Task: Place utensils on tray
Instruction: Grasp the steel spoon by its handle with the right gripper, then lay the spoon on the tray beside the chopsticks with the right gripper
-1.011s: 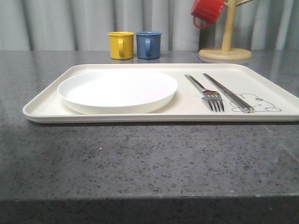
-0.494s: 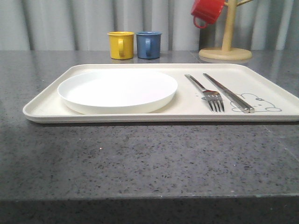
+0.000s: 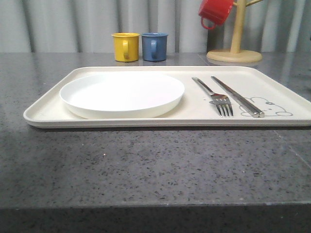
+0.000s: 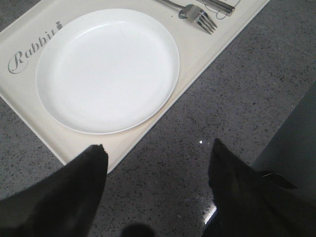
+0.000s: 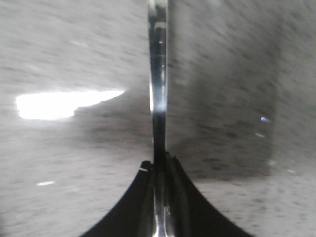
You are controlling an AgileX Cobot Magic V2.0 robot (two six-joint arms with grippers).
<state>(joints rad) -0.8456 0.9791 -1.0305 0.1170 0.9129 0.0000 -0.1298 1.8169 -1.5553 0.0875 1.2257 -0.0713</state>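
Observation:
The cream tray (image 3: pixel 48 110) lies across the grey counter. On it sit a round white plate (image 3: pixel 121 92), a metal fork (image 3: pixel 214 94) and a pair of metal chopsticks (image 3: pixel 238 97) beside the rabbit drawing. In the left wrist view my left gripper (image 4: pixel 159 145) hangs open over bare counter just off the near edge of the tray (image 4: pixel 197 49), with the plate (image 4: pixel 106 69), the fork (image 4: pixel 197 17) and the chopsticks (image 4: pixel 222 6) beyond it. My right gripper (image 5: pixel 159 165) is shut on a slim shiny spoon handle (image 5: pixel 158 98) above blurred counter; the spoon's bowl is out of view.
A yellow mug (image 3: pixel 125 46) and a blue mug (image 3: pixel 154 46) stand behind the tray. A red mug (image 3: pixel 215 12) hangs on a wooden mug tree (image 3: pixel 235 48) at the back right. Bare speckled counter (image 3: pixel 146 165) runs from the tray to the table's front edge.

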